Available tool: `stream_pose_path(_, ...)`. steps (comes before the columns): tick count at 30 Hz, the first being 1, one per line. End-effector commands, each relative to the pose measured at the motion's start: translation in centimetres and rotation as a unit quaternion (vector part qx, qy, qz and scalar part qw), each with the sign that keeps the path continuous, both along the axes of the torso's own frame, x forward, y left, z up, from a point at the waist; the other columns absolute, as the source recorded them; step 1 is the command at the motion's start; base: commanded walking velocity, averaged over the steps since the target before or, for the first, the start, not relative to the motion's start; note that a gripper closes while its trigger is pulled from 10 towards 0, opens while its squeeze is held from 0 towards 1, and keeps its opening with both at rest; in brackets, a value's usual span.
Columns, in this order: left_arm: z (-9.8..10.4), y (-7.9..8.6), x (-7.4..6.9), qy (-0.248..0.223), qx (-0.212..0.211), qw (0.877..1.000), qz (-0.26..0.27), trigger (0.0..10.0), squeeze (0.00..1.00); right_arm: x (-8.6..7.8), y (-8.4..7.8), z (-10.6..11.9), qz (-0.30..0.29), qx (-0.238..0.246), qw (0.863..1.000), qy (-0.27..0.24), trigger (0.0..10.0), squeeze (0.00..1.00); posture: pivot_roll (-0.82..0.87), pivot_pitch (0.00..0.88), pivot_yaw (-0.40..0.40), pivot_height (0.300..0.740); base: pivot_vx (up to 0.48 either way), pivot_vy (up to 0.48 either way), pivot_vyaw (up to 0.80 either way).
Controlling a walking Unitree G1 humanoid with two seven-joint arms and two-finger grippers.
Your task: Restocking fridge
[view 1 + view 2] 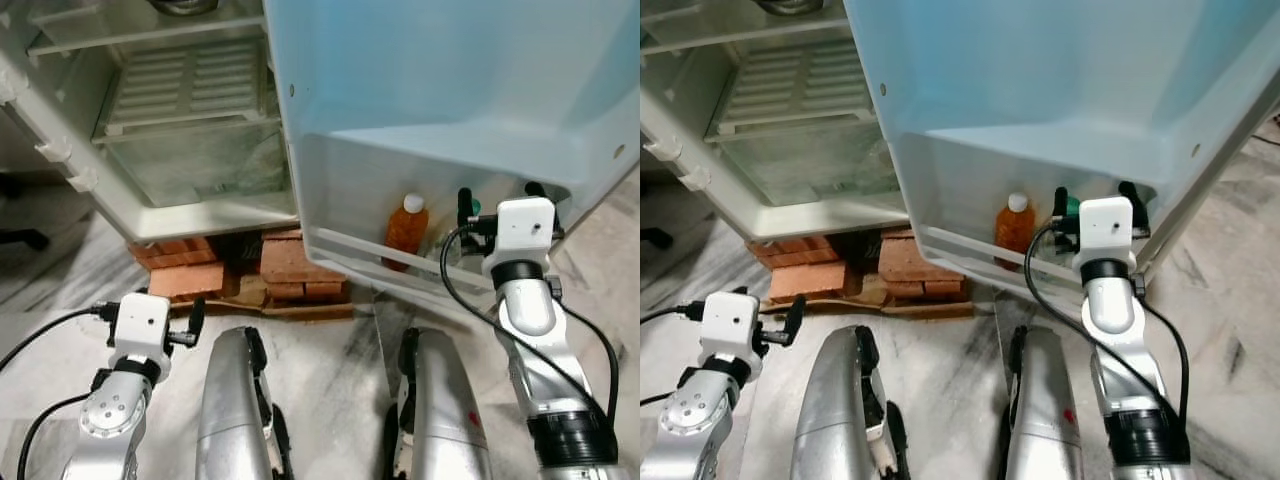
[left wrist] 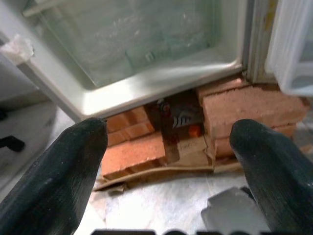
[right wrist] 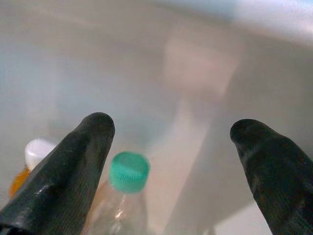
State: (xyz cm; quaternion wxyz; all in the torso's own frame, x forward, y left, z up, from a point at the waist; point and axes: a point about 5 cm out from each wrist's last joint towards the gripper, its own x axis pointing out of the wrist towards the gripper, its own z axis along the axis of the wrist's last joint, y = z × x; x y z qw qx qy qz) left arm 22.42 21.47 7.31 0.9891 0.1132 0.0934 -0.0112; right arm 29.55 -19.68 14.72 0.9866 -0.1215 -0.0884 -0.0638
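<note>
Grey-veined marble floor (image 1: 330,365) with red bricks (image 1: 290,270) stacked on it.

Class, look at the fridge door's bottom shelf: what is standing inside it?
Inside the door shelf: an orange bottle with white cap and a green-capped bottle. The right gripper covers the latter's body.

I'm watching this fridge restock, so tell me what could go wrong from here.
1. The open right pincer sits right over the green-capped bottle in the door shelf; pulling back carelessly could tip it against the orange bottle.
2. The fridge rests on stacked bricks, so a hard push on the door might rock it.
</note>
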Motion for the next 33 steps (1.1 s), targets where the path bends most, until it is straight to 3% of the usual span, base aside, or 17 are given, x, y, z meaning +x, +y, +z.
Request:
stream_pose_path(1, -0.1, 0.6, -0.2, 0.003, 0.002, 1.000, 0.015, 10.0, 0.00, -0.4, 0.0, 0.1, -0.001, 0.017, 1.000, 0.000, 10.0, 0.00, 0.04, 0.113, 0.059, 0.513, 0.000, 0.000, 0.00)
stream_pose_path(3, 1.0, 0.4, 0.2, -0.019, 0.000, 1.000, 0.019, 10.0, 0.00, -1.0, 0.3, -1.3, -0.001, 0.068, 0.997, 0.032, 10.0, 0.00, 0.06, 0.118, 0.054, 0.513, 0.000, 0.000, 0.00)
stream_pose_path(5, 1.4, 0.2, 0.3, -0.027, 0.000, 0.999, 0.018, 10.0, 0.00, -1.1, 0.7, -1.8, 0.006, 0.087, 0.995, 0.046, 10.0, 0.00, 0.07, 0.119, 0.049, 0.513, 0.000, 0.000, 0.00)
stream_pose_path(11, 1.4, 0.0, 0.2, -0.032, -0.005, 0.999, 0.020, 10.0, 0.00, -1.5, 3.1, -1.4, 0.069, 0.098, 0.992, 0.039, 10.0, 0.00, 0.04, 0.115, 0.045, 0.513, 0.000, 0.000, 0.00)
stream_pose_path(15, 1.1, -0.4, -0.2, -0.033, -0.025, 0.999, 0.016, 10.0, 0.00, -2.1, 2.6, -1.5, 0.035, 0.080, 0.996, 0.037, 10.0, 0.00, 0.04, 0.107, 0.047, 0.532, 0.000, 0.000, 0.00)
stream_pose_path(19, 1.0, -0.7, -0.7, -0.029, -0.033, 0.999, 0.016, 10.0, 0.00, -2.8, 1.9, -1.8, 0.031, 0.093, 0.994, 0.050, 10.0, 0.00, 0.02, 0.097, 0.053, 0.552, 0.000, 0.000, 0.00)
stream_pose_path(22, 0.7, -1.1, -1.0, -0.027, -0.032, 0.999, 0.015, 10.0, 0.00, -3.6, 1.6, -1.8, 0.041, 0.085, 0.994, 0.049, 10.0, 0.00, 0.02, 0.090, 0.053, 0.572, 0.000, 0.000, 0.00)
stream_pose_path(25, 0.9, -1.4, -0.8, -0.033, -0.041, 0.999, 0.014, 10.0, 0.00, -4.1, 1.9, -0.3, 0.064, 0.072, 0.995, 0.024, 10.0, 0.00, 0.01, 0.079, 0.057, 0.592, 0.000, 0.000, 0.00)
stream_pose_path(33, 0.9, -1.4, -0.8, -0.033, -0.041, 0.999, 0.014, 10.0, 0.00, -4.1, 1.9, -0.3, 0.064, 0.072, 0.995, 0.024, 10.0, 0.00, 0.01, 0.079, 0.057, 0.592, 0.000, 0.000, 0.00)
